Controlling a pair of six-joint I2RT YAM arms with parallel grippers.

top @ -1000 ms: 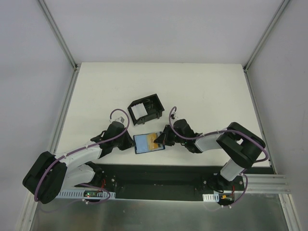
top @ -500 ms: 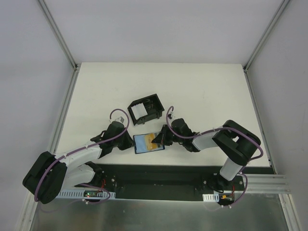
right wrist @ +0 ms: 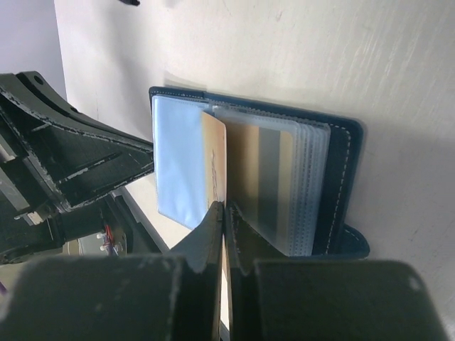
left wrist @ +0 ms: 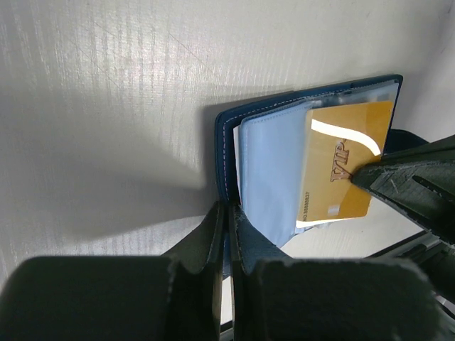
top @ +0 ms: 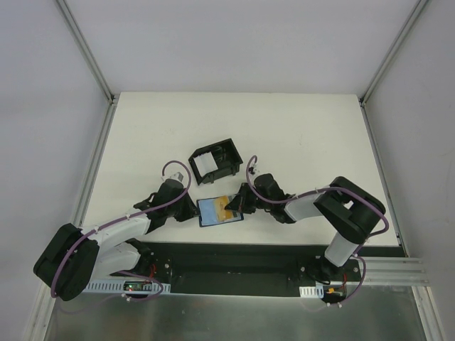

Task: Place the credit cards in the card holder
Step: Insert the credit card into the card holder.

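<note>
A black open-topped box, split into compartments, sits tilted mid-way across the white bench. A black plate runs along the near edge; aluminium rails frame the sides.

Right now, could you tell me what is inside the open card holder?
A gold card sits partly inside the card holder, beside a pale blue sleeve, pinched by the right hand. Anything under the sleeve is covered.

"VIP" on gold card
</note>
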